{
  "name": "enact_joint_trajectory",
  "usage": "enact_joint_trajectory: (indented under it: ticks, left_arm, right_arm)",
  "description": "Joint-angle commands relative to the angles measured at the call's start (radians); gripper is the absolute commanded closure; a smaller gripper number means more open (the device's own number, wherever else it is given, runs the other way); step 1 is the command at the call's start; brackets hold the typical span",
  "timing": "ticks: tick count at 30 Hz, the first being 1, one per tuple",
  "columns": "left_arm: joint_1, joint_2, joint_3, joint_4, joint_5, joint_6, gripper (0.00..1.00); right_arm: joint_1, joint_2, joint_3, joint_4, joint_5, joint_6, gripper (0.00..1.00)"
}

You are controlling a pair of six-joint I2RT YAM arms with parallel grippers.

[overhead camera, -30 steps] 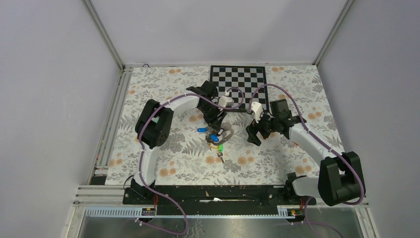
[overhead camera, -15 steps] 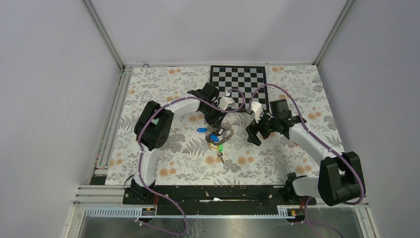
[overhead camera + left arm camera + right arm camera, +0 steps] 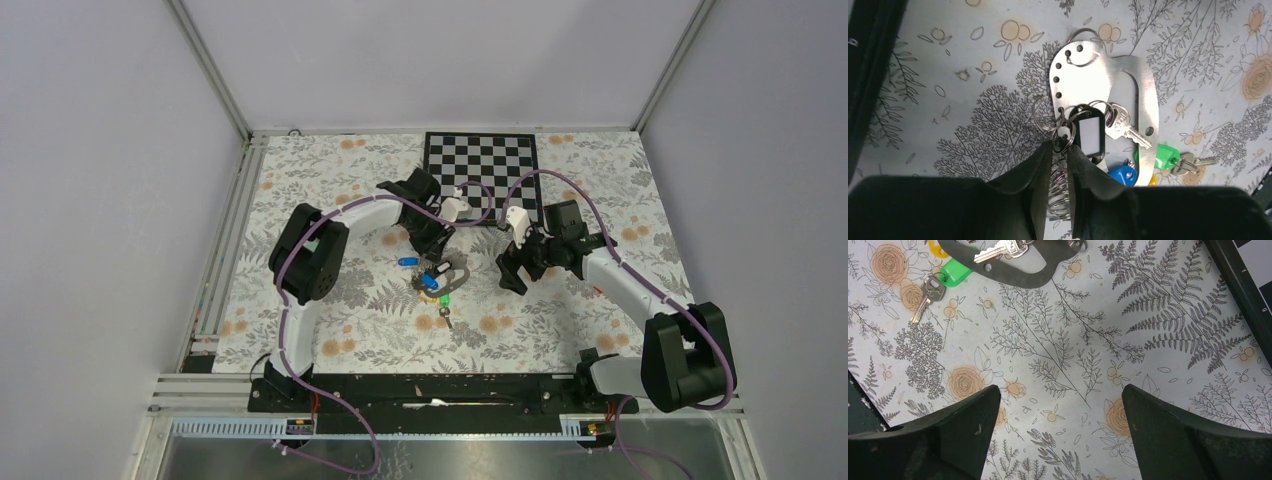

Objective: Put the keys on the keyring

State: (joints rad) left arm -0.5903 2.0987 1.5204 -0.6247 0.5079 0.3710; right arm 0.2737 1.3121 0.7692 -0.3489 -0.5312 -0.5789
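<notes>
One green key (image 3: 1167, 156) and one blue key (image 3: 1122, 175) are lying just beside the metal plate (image 3: 1098, 65). My left gripper (image 3: 1060, 150) is closing around the keyring (image 3: 1060, 186) right by the black tag (image 3: 1088, 137). My right gripper (image 3: 1060, 390) is hanging nearby, fingers spread wide

You're looking at: thin shiny metal keyring (image 3: 1058, 192), brushed steel plate (image 3: 1128, 82), keys (image 3: 1164, 155) with glossy plastic heads and metal blades, glossy black plastic tag (image 3: 1089, 135), matt printed tablecloth (image 3: 973, 100).
</notes>
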Motion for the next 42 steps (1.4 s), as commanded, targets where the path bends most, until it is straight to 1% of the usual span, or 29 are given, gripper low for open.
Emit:
enact_joint_trajectory:
  ticks: [1,3,6,16,21,25,33,39,42]
  left_arm:
    - [0.012,-0.063,0.022,-0.067,0.041,0.028,0.72]
    - [0.019,-0.062,0.024,-0.078,0.044,0.036,0.69]
    - [0.029,-0.055,0.027,-0.086,0.04,0.044,0.67]
    - [0.046,-0.032,0.077,-0.102,0.078,0.032,0.71]
    - [0.046,-0.003,0.113,-0.126,0.123,0.022,0.71]
    - [0.046,0.008,0.12,-0.13,0.118,0.026,0.71]
    - [0.046,0.022,0.126,-0.13,0.061,0.063,0.59]
    - [0.046,0.042,0.124,-0.153,0.061,0.087,0.59]
    - [0.046,0.048,0.124,-0.153,0.063,0.086,0.61]
  right_arm:
    - [-0.005,0.013,0.016,-0.007,-0.001,-0.015,0.01]
    - [-0.005,0.017,0.016,-0.008,-0.001,-0.017,0.01]
    - [-0.005,0.02,0.019,-0.012,-0.003,-0.017,0.01]
    - [-0.005,0.031,0.024,-0.018,-0.006,-0.018,0.01]
    - [-0.005,0.04,0.027,-0.025,-0.007,-0.02,0.01]
    - [-0.005,0.043,0.029,-0.028,-0.006,-0.022,0.01]
    - [-0.005,0.05,0.037,-0.037,-0.01,-0.024,0.01]
    - [-0.005,0.051,0.038,-0.04,-0.012,-0.025,0.01]
    - [-0.005,0.052,0.04,-0.043,-0.013,-0.024,0.01]
